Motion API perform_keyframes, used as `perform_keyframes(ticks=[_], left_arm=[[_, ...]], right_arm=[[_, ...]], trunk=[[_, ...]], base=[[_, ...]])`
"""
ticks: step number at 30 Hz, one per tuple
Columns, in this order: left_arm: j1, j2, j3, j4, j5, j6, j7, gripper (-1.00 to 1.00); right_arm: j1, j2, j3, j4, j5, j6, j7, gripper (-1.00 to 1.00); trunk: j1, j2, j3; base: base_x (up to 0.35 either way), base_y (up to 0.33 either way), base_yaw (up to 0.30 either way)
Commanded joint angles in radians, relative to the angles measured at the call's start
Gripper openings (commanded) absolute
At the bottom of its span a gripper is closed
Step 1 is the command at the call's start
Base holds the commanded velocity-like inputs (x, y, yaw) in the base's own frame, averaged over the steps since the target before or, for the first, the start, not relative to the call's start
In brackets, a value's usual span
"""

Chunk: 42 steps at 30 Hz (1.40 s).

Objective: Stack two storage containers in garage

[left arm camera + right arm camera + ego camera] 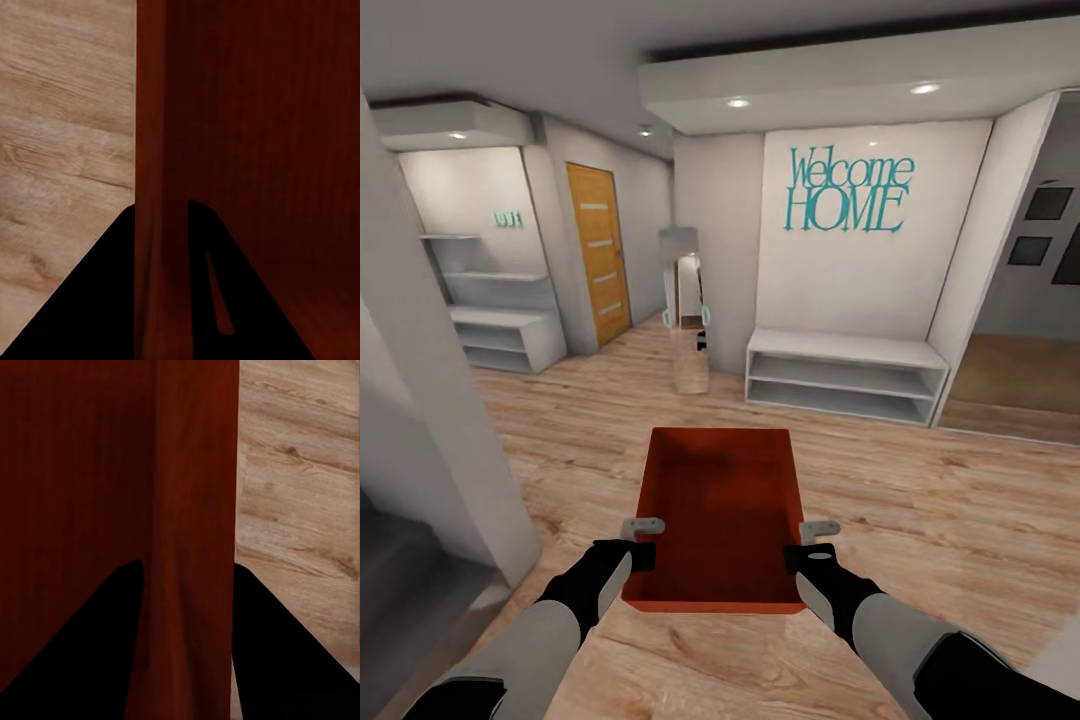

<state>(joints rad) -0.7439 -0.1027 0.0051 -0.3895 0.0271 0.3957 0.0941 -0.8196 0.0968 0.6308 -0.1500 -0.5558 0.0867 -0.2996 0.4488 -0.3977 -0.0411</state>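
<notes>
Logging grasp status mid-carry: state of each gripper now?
Left gripper: shut on the left wall of the storage container.
Right gripper: shut on the container's right wall.

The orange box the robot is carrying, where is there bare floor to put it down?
Bare wood floor stretches ahead of the storage container, up to the white bench under the Welcome HOME sign. More lies toward the orange door. It is tighter by the standing mirror and the near wall. Both the left gripper and the right gripper clamp its side walls.
</notes>
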Motion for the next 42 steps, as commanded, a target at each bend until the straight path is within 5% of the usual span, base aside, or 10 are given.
perform_keyframes(ticks=[1,42], left_arm=[[0.0,0.0,0.002,0.0,0.002,0.006,0.009,-1.0],[0.0,0.0,0.001,0.0,0.002,0.005,0.009,-1.0]], right_arm=[[-0.001,0.0,-0.014,-0.013,0.005,0.008,-0.006,-1.0],[-0.001,0.0,-0.013,-0.013,0.005,0.008,-0.006,-1.0]], trunk=[[0.001,-0.002,-0.002],[0.001,-0.002,-0.002]], base=[[0.322,0.0,0.0],[0.322,0.0,0.0]])
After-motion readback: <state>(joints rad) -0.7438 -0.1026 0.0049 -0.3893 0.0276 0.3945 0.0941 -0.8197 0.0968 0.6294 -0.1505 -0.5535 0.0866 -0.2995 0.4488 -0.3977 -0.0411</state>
